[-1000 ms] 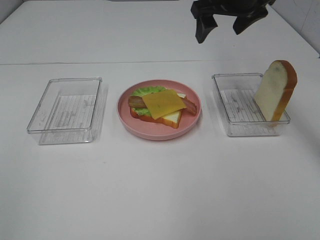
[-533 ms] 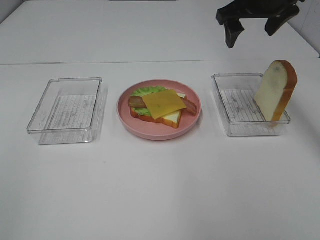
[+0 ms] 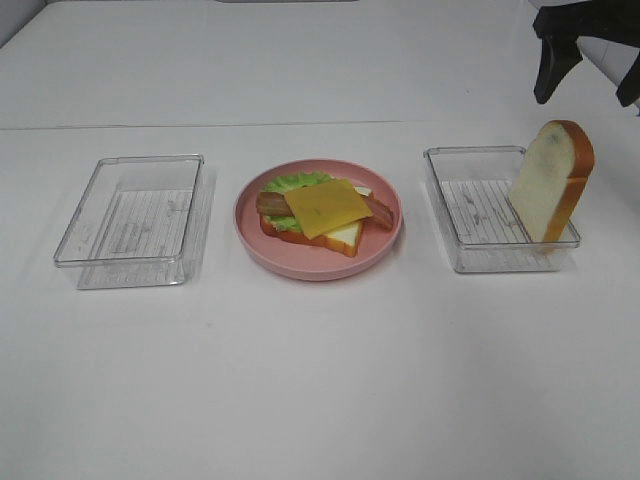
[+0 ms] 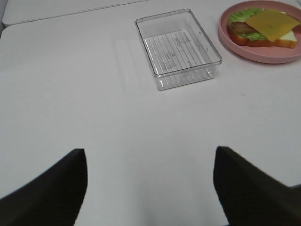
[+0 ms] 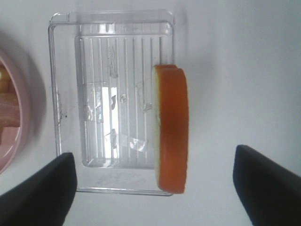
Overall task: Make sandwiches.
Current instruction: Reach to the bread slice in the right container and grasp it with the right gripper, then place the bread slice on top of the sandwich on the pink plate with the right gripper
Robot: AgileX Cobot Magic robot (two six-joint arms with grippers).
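A white bench (image 3: 320, 380) carries three things in a row, seen from a high camera. In the middle sits a round pink plate (image 3: 250, 232) holding a partly built sandwich (image 3: 320, 215): a thick white bread slice with orange-brown crust at the bottom, a ruffled green lettuce leaf (image 3: 292, 183) peeking out on the far left side, a reddish-brown bacon strip (image 3: 380, 211) running across with its ends showing on both sides, and a square yellow cheese slice (image 3: 328, 207) lying on top, turned slightly askew. No top slice covers it.

To the left of the plate stands a clear plastic tray (image 3: 132, 218) with a ribbed floor. To the right stands a matching clear tray (image 3: 470, 215). A second bread slice (image 3: 552, 180) stands on edge in this right tray, leaning against its right wall, white face toward the plate and rounded crust upward.

The right claw (image 3: 590, 62) hangs above and beyond the standing bread slice at the far right, its two dark fingers spread wide and holding nothing. The left claw (image 4: 150, 188), seen from its own wrist camera, is also spread wide and empty, above bare bench near the left tray.
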